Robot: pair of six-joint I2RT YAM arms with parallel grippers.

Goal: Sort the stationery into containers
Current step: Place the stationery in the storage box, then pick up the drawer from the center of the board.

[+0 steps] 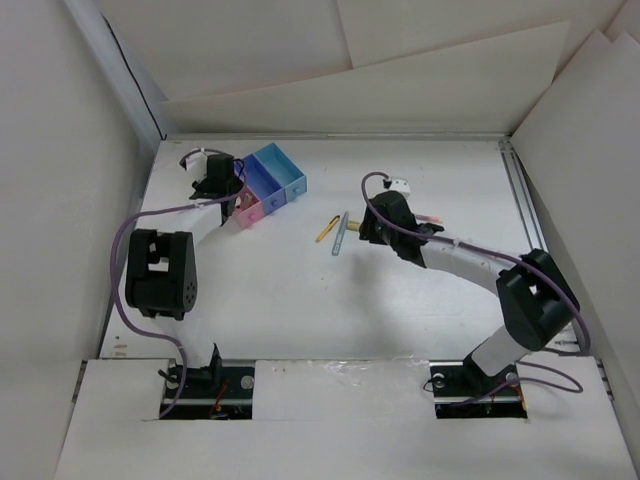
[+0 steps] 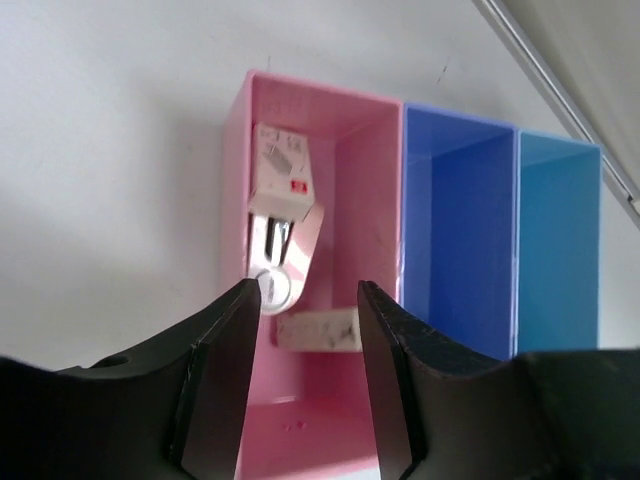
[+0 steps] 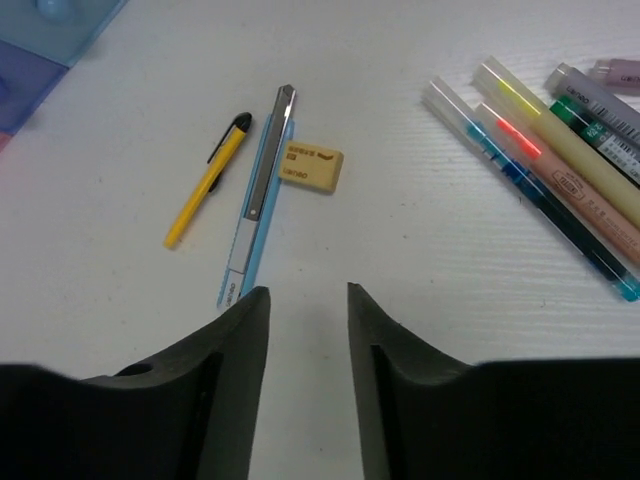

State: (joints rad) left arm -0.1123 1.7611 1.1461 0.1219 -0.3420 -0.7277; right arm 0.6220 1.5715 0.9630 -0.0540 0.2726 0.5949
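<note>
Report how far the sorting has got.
Done: a stapler-like item and a white block lie in the pink bin; the dark blue bin and light blue bin look empty. In hand: nothing, left gripper and right gripper both open. To sort: yellow pen, cutter, eraser and markers on the table.

I see small print on the beige eraser [image 3: 310, 166], lettering along the pens [image 3: 585, 195] and a red label on the white box [image 2: 282, 175], but none of it is legible to me.

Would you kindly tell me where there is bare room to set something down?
Free: the dark blue bin and light blue bin, both empty, and the table between the eraser and the markers. Crowded: the pink bin.
</note>
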